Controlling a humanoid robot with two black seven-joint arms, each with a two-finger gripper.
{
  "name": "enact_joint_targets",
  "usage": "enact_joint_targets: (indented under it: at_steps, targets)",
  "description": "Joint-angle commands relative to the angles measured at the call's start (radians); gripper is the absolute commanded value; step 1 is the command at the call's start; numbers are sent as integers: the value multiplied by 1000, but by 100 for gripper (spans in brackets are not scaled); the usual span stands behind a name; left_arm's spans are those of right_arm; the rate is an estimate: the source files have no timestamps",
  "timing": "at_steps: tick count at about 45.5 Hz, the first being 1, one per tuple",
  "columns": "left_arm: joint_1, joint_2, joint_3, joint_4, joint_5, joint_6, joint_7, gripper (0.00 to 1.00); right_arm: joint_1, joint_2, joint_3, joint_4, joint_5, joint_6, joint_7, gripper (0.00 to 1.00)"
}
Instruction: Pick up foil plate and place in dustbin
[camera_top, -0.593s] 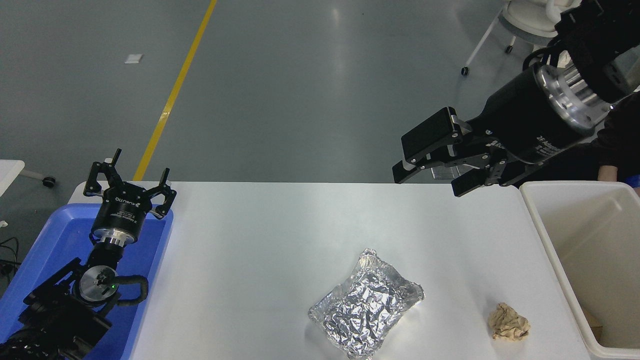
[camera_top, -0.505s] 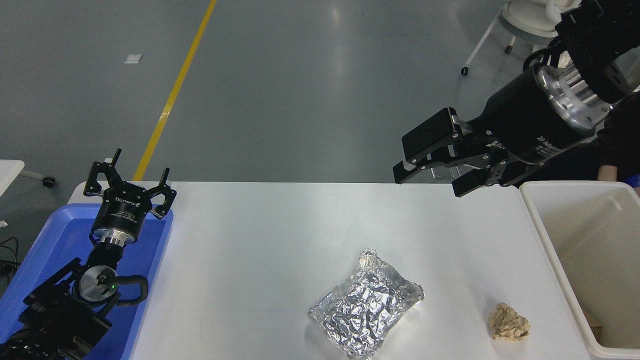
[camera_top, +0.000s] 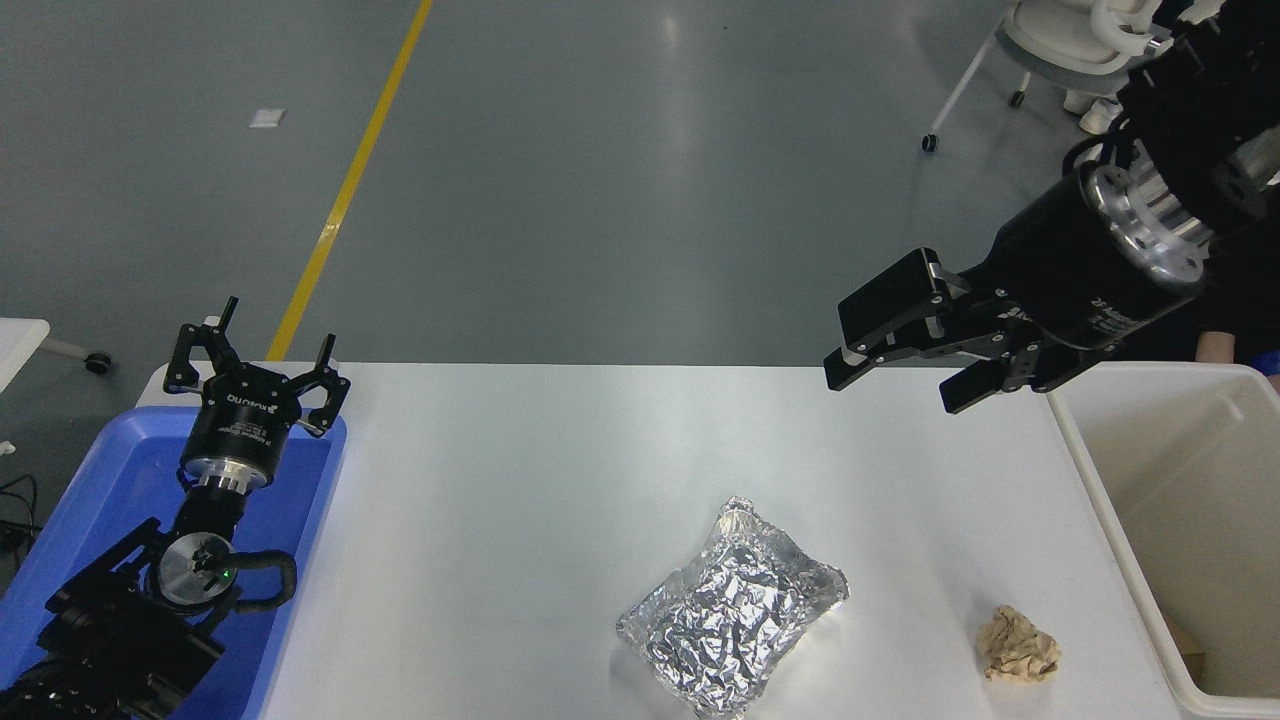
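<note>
The foil plate (camera_top: 733, 612), a crinkled silver tray, lies on the white table (camera_top: 520, 480) near the front edge, right of centre. The cream-white dustbin (camera_top: 1100, 500) stands at the right edge of the table. My right gripper (camera_top: 895, 380) hangs open and empty above the table's far right, well behind and above the foil plate and just left of the dustbin. Parked at the lower left, my left gripper (camera_top: 258, 368) is open over the blue tray.
A blue plastic tray (camera_top: 100, 500) sits at the table's left end under the left arm. A small crumpled tan paper ball (camera_top: 1018, 645) lies between the foil plate and the dustbin. An office chair (camera_top: 1060, 40) stands on the floor at the top right.
My right gripper has shifted a little to the right and downward, still open. The foil plate and left arm have not moved.
</note>
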Motion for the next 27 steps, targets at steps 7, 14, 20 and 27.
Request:
enact_joint_targets:
  at_steps: [7, 14, 20, 27]
  targets:
    - [2, 0, -1, 0, 0, 0, 0, 100, -279, -31, 66, -153, -51, 0, 0, 100]
    - [2, 0, -2, 0, -1, 0, 0, 100, -458, -88, 150, -209, -49, 0, -1, 100]
    - [2, 0, -2, 0, -1, 0, 0, 100, -604, -102, 253, -277, -52, 0, -3, 100]
    - [2, 0, -1, 0, 0, 0, 0, 100, -742, -76, 321, -361, -51, 0, -3, 100]
